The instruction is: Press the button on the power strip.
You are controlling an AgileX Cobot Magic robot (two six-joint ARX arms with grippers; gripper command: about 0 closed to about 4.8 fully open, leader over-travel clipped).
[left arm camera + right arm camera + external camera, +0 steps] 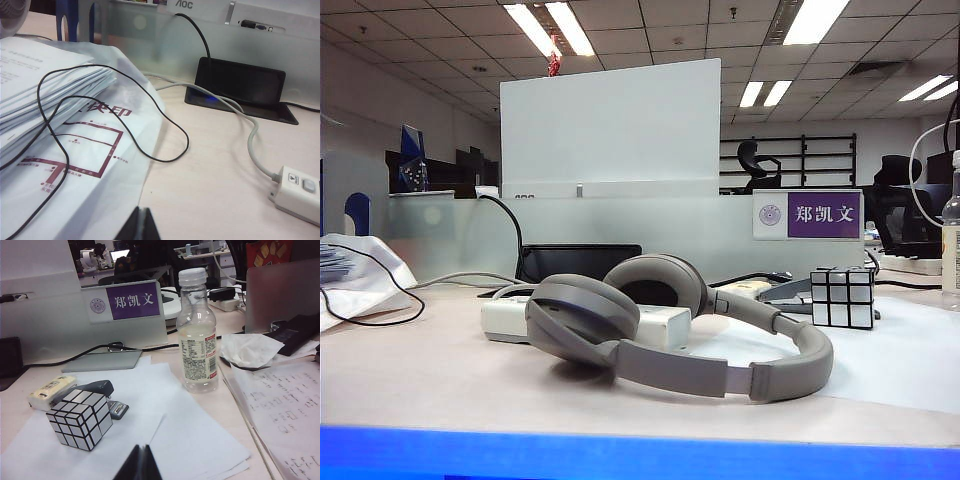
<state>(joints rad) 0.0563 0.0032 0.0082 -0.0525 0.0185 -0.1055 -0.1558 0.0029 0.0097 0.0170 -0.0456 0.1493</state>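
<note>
Jaws pressed together on left gripper [139,225], well short of power strip [300,194] | strip behind headphones [670,325] | right gripper [141,463] likewise closed, well short of cube [80,417] | step: approach, seemingly unstarted | next: aim for button [309,186]

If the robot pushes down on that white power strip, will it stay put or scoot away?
The power strip looks long, low and flat on the table, so it probably won't tip. Its cable and the headphones leaning across it may resist sliding. Both grippers, left and right, look shut.
</note>
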